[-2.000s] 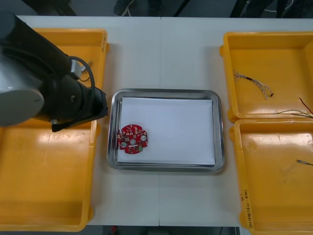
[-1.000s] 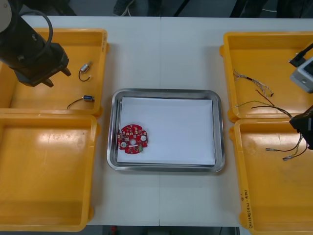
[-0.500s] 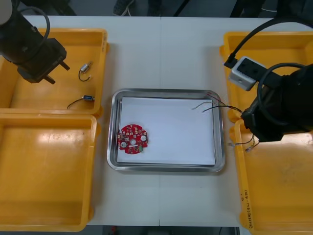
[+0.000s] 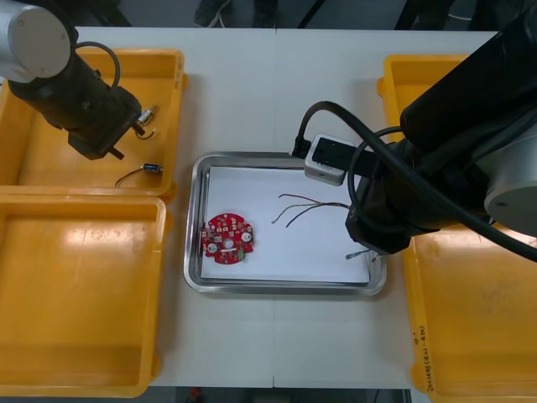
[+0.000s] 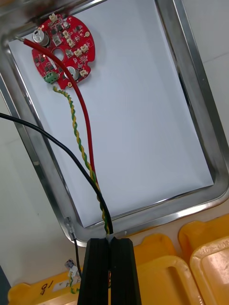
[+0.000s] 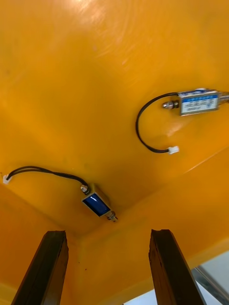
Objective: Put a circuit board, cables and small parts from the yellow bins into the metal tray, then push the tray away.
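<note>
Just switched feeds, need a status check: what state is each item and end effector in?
Right end effector: shut on cables, at the metal tray's right edge.
Cables: gripped, free ends reaching over the tray.
Circuit board: lying flat in tray.
Left end effector: open, above small metal parts.
Small metal parts: two, loose in yellow bin.

table (image 4: 277,92): white, seam (image 4: 275,101) front to back at middle | floor (image 4: 151,10): dark grey past far edge | dark frame legs (image 4: 312,12) there | light: even, soft shadows
</note>
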Robot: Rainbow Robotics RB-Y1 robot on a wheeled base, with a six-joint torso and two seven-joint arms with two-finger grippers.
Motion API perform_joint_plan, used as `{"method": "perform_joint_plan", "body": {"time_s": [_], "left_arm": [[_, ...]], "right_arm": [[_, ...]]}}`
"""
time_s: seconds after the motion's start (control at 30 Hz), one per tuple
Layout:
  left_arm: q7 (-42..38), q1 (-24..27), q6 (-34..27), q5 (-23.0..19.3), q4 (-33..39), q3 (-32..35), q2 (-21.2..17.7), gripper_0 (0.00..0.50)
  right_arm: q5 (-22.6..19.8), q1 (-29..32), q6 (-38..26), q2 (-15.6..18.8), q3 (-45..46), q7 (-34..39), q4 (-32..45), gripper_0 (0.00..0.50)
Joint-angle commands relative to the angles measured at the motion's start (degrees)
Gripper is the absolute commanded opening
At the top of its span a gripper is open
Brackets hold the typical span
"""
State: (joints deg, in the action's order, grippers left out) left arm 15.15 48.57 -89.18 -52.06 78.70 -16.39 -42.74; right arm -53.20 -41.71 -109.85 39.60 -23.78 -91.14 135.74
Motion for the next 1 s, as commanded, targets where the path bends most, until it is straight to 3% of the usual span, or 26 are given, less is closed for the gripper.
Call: {"method": "perform_joint_plan", "body": {"time_s": [0.03,0.33,0.5,0.77,1.0], "left_arm": [[-1.6,3.5,0.6,0.3,-1.9,-1.4,1.6,0.500],[-0.6,6.3,3.9,-0.1,-9.7,-3.8,3.5,0.500],[-0.5,6.3,5.3,-0.4,-10.6,-4.7,3.6,0.500],[0.1,6.3,8.0,-1.1,-12.4,-7.3,3.9,0.500],[0.6,6.3,9.5,-1.9,-13.7,-8.2,4.5,0.500]], "right_arm": [[2.0,-1.9,-0.2,-2.0,-2.2,-6.8,-2.0,0.000],[9.5,-1.8,-0.2,-4.4,-8.4,-13.1,-5.6,0.000],[10.5,-1.2,-0.2,-5.6,-10.3,-14.0,-9.9,0.000],[17.1,1.0,4.9,-6.6,-13.6,-14.9,-11.6,0.000],[18.9,2.4,8.7,-7.3,-14.9,-15.7,-15.2,0.000]]}}
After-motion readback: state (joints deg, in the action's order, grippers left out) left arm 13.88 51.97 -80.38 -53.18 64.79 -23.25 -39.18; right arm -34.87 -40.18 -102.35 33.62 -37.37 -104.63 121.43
